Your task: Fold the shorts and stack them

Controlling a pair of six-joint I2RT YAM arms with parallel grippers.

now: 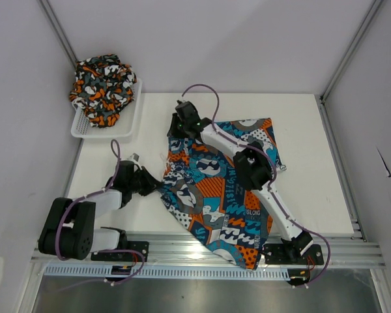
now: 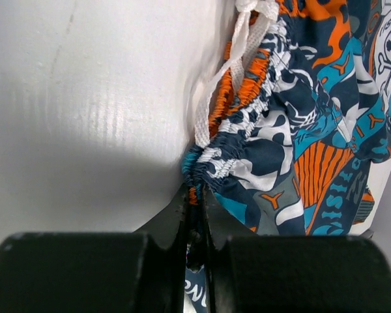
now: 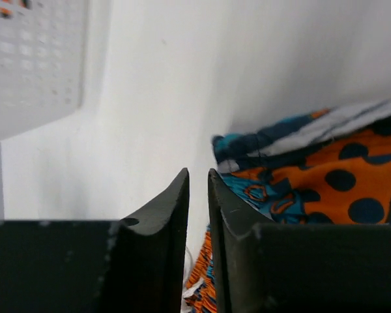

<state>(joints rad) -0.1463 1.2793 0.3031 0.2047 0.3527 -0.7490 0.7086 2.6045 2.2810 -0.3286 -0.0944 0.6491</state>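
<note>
Patchwork shorts; camouflage shorts; two pairs

Room on table far right, mesh basket fills far-left corner, right arm seemingly low across patchwork shorts

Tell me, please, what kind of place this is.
Probably a robot test cell in a lab, not a home: a white table walled by plain panels on aluminium posts, a left arm and right arm bolted to a metal rail, and patchwork shorts spread for folding.
</note>
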